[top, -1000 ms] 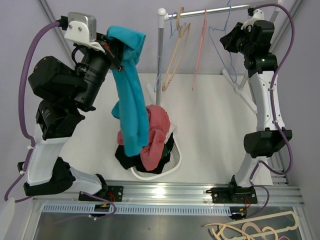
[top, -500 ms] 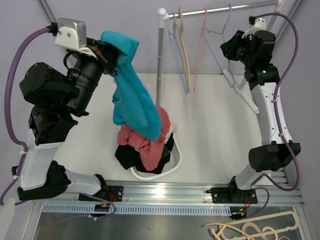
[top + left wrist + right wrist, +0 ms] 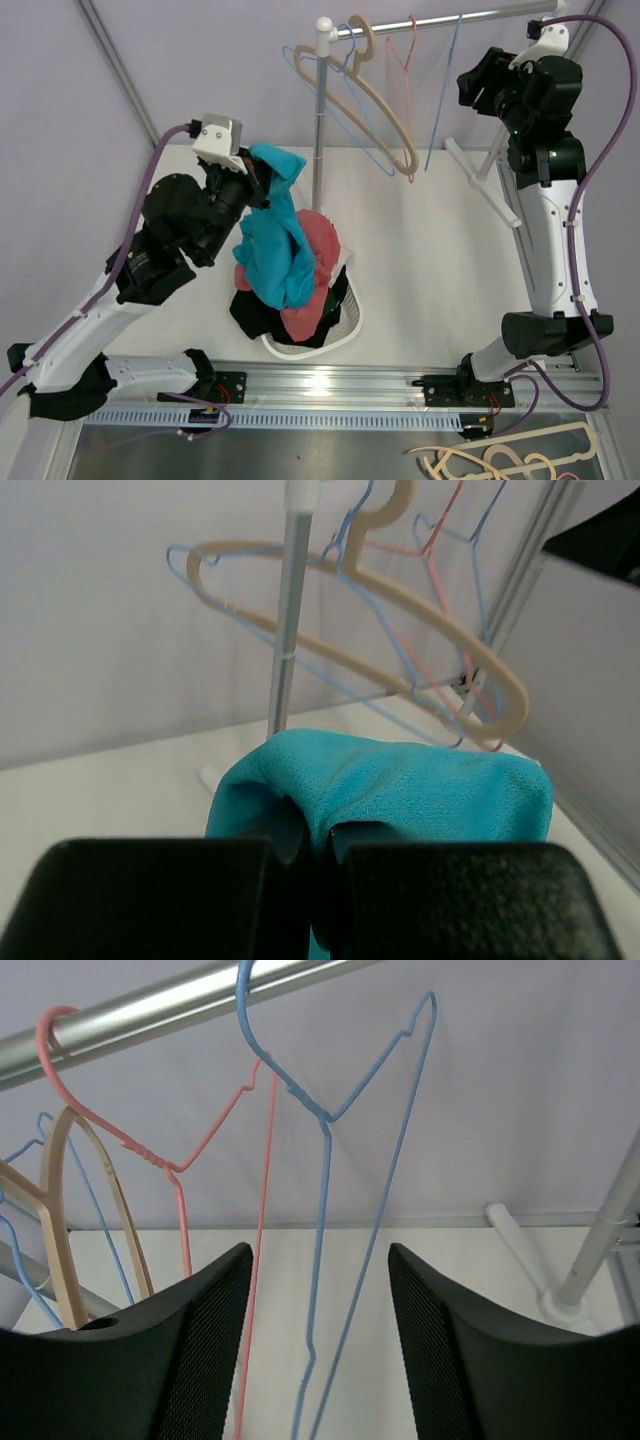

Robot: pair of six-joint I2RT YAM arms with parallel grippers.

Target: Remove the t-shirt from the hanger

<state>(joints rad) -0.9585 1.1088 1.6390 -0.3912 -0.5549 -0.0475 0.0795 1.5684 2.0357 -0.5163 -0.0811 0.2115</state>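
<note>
The teal t-shirt [image 3: 275, 245] is off any hanger and hangs from my left gripper [image 3: 262, 182], which is shut on a fold of it [image 3: 400, 790]; its lower end drapes onto the clothes in the basket. My left gripper [image 3: 318, 845] has its jaws pressed together on the cloth. A beige wooden hanger [image 3: 378, 112], a pink wire hanger [image 3: 180, 1175] and a blue wire hanger [image 3: 325, 1160] hang bare on the rail [image 3: 440, 20]. My right gripper [image 3: 320, 1260] is open just to the right of the blue hanger, holding nothing; it sits high at the rail's right end [image 3: 482, 85].
A white basket [image 3: 345, 335] near the table's front holds red and black clothes. The rack's upright post [image 3: 319, 110] stands behind it, and the rack's white foot [image 3: 480, 180] lies at the right. Spare hangers [image 3: 500, 460] lie below the front rail.
My left arm has come down, lowering the t-shirt onto the basket. My right gripper has opened and drawn back from the hangers, which now swing on the rail.
</note>
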